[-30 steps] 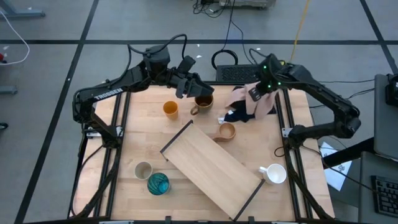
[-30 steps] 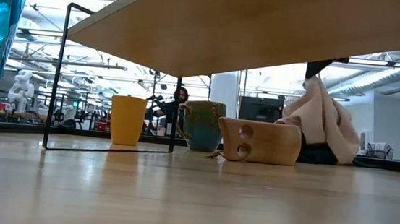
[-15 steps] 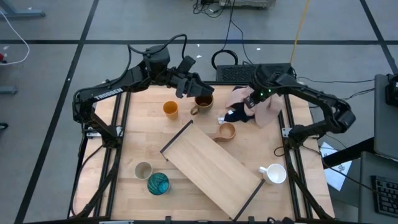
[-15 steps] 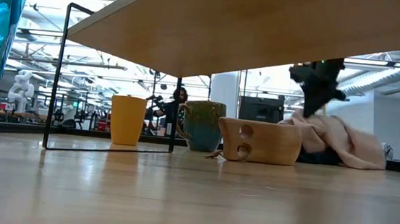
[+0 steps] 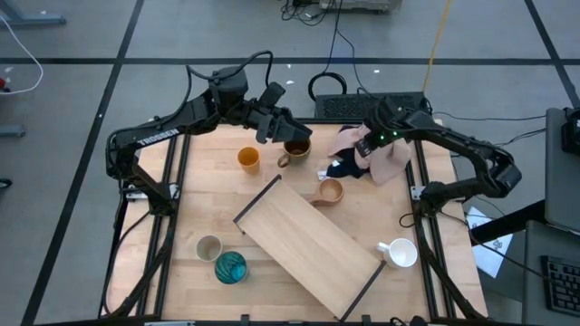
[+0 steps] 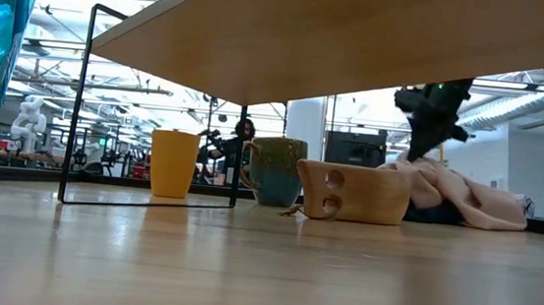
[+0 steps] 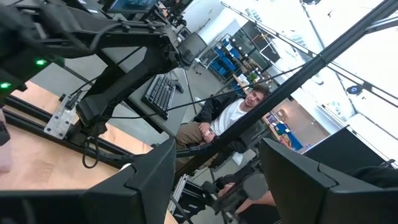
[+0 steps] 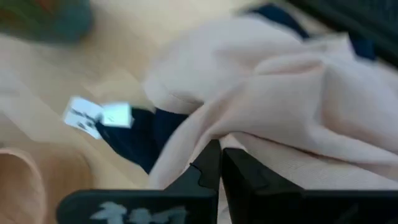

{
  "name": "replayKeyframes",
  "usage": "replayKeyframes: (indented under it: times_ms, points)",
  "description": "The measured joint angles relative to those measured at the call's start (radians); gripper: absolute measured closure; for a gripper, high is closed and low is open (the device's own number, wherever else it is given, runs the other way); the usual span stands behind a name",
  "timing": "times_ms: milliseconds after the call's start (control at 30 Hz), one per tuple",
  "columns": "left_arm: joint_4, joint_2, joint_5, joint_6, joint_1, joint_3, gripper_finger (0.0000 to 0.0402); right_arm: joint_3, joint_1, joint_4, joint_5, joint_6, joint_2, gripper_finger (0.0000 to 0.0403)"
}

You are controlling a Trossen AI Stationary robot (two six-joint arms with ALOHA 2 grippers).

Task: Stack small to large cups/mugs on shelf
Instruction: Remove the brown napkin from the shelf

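My right gripper [image 5: 365, 146] is low over the table's far right, shut on the pink cloth [image 5: 388, 158], which lies heaped on the navy cloth [image 5: 348, 167]. My left gripper [image 5: 279, 123] hangs open and level above the dark brown mug [image 5: 296, 148], with nothing between its fingers [image 7: 146, 180]. The orange cup [image 5: 248, 159] stands left of that mug and the tan cup [image 5: 331, 190] stands near the cloths. The shelf [image 5: 308, 243] lies slantwise mid-table. The beige-grey cup [image 5: 209, 247] and teal cup [image 5: 230, 266] stand at the near left, the white mug [image 5: 399, 253] at the near right. My right gripper pinches a raised fold of the pink cloth [image 8: 214, 134] between its two fingers, coming from above and slanting down. The cloth rises to a small peak [image 6: 415, 161] at the fingertips; the rest of it lies slack on the table and on the navy cloth.
A white tag [image 8: 99, 116] lies beside the navy cloth. Dark frame rails [image 5: 172, 172] run along the table's left and right sides. A black perforated panel sits past the far edge. A seated person [image 7: 233, 118] shows beyond the table.
My right gripper has come down toward the table with the pink cloth. The cloth hung bunched below the fingers; now it has settled and spread out on the table toward the right edge, only its pinched fold still raised.
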Motion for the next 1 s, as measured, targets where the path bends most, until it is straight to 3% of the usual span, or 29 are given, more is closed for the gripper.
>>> replayKeyframes:
  times_ms: [200,667,833,1000]
  points:
    - [0.0,0.0,-0.002,0.002,0.0,0.0,0.0167,0.047,-0.001,0.002,-0.003,0.012,-0.098,0.0329]
    - [0.0,0.0,-0.008,0.005,0.002,0.0,0.0167,0.072,-0.001,-0.06,-0.03,0.103,-0.117,0.0104]
    - [0.0,0.0,-0.009,0.005,0.002,0.0,0.0167,0.107,0.007,-0.06,-0.062,0.137,-0.121,0.0057]
    - [0.0,0.0,-0.01,0.005,0.002,0.0,0.0167,0.197,0.008,-0.023,-0.075,0.137,-0.145,0.0047]
